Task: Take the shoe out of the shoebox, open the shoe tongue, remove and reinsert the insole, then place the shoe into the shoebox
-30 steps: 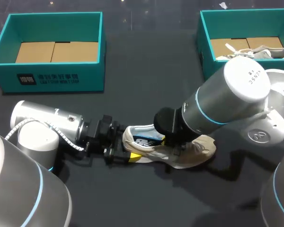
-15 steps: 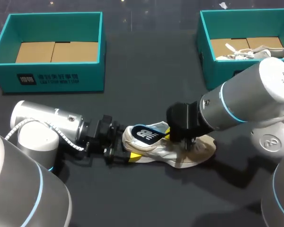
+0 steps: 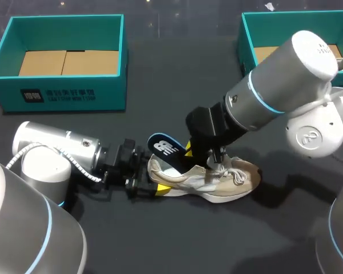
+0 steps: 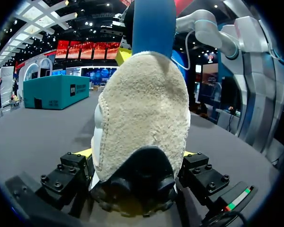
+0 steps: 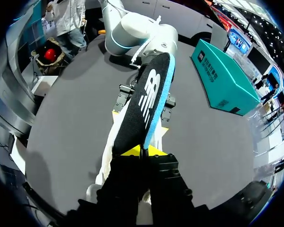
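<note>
The shoe (image 3: 217,180) lies mid-surface (image 3: 177,103), nearer the front edge, its heel clamped in the left hand (image 4: 137,187). The right hand (image 5: 143,152) pinches the insole (image 5: 149,99), half out of the shoe; a smooth lift along its length should free it.

surface: table (image 3: 177,91) was dark grey, matte | light: soft and even (blurred shadows lay toward its near right side)
</note>
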